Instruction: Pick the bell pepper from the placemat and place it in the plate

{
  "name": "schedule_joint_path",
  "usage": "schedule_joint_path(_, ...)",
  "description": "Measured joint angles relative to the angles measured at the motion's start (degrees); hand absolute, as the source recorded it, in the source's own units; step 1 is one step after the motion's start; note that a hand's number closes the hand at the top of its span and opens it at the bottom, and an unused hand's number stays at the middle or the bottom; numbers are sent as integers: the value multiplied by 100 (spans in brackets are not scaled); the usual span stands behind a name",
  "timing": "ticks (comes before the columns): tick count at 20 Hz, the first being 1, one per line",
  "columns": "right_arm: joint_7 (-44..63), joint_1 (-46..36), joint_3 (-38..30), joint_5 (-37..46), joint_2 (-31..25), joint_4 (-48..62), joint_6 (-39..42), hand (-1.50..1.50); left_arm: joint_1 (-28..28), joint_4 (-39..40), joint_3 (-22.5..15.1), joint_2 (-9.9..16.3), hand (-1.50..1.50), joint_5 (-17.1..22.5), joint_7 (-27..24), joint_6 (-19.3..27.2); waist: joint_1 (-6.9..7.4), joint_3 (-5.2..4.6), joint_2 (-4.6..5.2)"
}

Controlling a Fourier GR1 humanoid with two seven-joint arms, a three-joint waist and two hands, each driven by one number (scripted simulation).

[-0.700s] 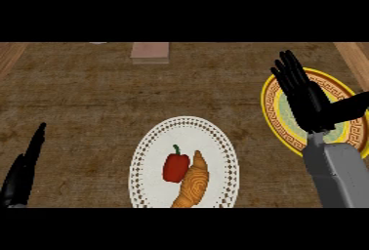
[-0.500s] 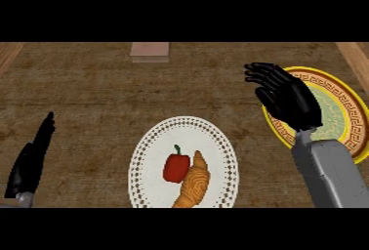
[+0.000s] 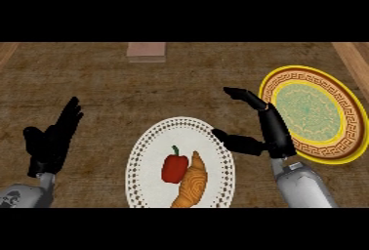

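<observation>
Counter (image 3: 108,83): brown, wood-grain top; bare stretches across the upper half and in the gap between the left hand and the mat. Wooden strips mark its left and right borders at the upper corners.

Mat (image 3: 180,163): white, dotted rim, centre-low; its lower end runs out of view at the bottom.

Pepper (image 3: 174,167): red, green stem upward; lies on the mat, left of centre, touching the croissant (image 3: 191,183) at its right.

Plate (image 3: 314,114): yellow rim, patterned band, green centre; at right, near the counter's right border, apart from the mat.

Block (image 3: 146,51): pinkish, at the top edge, well apart from the rest.

Right hand (image 3: 268,133): between mat and plate, fingers spread and pointing up-left, thumb reaching toward the mat's upper right rim; holds nothing. It overlaps the plate's left rim, possibly above it rather than touching. Pepper lies lower-left of it, apart.

Left hand (image 3: 52,139): at left, fingers straight and up, moving up and right; nothing in it.
</observation>
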Motion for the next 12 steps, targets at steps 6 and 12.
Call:
schedule_joint_path(6,296,733,976,1089,-190,-531,-42,-150,-213,34,127,-82,0,87,227,-180,37,18,23)
schedule_joint_path(12,1648,700,1497,1963,-265,-1293,447,-150,-295,113,119,-327,0,-114,245,-176,73,21,31)
